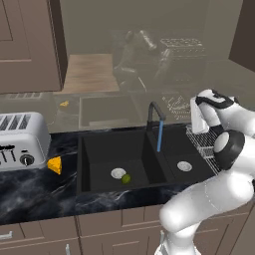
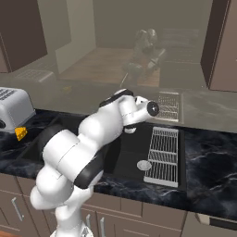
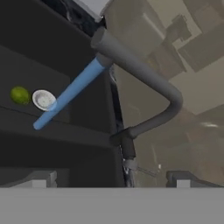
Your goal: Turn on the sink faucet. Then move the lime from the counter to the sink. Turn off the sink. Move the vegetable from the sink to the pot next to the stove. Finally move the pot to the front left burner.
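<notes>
The black gooseneck faucet (image 1: pixel 155 112) is running, and a blue stream (image 1: pixel 160 137) falls into the black double sink (image 1: pixel 99 147). The lime (image 1: pixel 126 178) lies in the left basin beside its silver drain (image 1: pixel 118 173). In the hand view the faucet (image 3: pixel 142 72) arches across the frame, with its stream (image 3: pixel 70 94), the lime (image 3: pixel 19 95) and a drain (image 3: pixel 43 99) to the left. My gripper (image 3: pixel 111 180) is open, its tips spread wide either side of the faucet's base and a short way from it. It holds nothing.
A silver toaster (image 1: pixel 20 139) and an orange cheese wedge (image 1: pixel 55 165) sit on the black marble counter (image 1: pixel 35 196) left of the sink. A wire drying rack (image 2: pixel 163 155) lies over the right basin's right side. My arm crosses in front of the sink.
</notes>
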Controlling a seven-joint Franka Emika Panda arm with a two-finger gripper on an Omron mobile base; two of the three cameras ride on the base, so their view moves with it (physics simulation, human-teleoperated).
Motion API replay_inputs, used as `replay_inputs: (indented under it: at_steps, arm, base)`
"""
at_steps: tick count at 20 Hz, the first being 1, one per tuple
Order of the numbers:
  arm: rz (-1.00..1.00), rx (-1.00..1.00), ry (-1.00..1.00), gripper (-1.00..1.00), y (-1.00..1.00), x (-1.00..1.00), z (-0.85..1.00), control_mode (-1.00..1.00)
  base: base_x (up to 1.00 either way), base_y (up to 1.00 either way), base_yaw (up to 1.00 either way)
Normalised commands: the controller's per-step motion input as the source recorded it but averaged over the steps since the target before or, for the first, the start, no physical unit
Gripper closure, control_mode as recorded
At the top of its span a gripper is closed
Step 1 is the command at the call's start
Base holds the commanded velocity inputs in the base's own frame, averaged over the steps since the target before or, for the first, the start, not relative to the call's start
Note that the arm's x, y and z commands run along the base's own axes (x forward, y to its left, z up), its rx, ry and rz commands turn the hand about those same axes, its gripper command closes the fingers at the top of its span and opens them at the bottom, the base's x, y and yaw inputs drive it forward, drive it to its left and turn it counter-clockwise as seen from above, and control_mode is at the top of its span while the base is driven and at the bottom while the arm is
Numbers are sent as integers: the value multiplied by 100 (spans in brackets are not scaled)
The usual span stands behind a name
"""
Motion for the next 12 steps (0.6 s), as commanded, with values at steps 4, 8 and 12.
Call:
replay_inputs:
  at_steps: [4, 8, 12]
  arm:
    - [-2, 5, 7, -100, 0, 57, -16, -100]
    - [0, 7, 11, -100, 0, 44, -14, -100]
    - [0, 12, 9, -100, -4, 31, -7, -100]
  base:
    - [0, 0, 0]
    - [0, 0, 0]
    - [0, 0, 0]
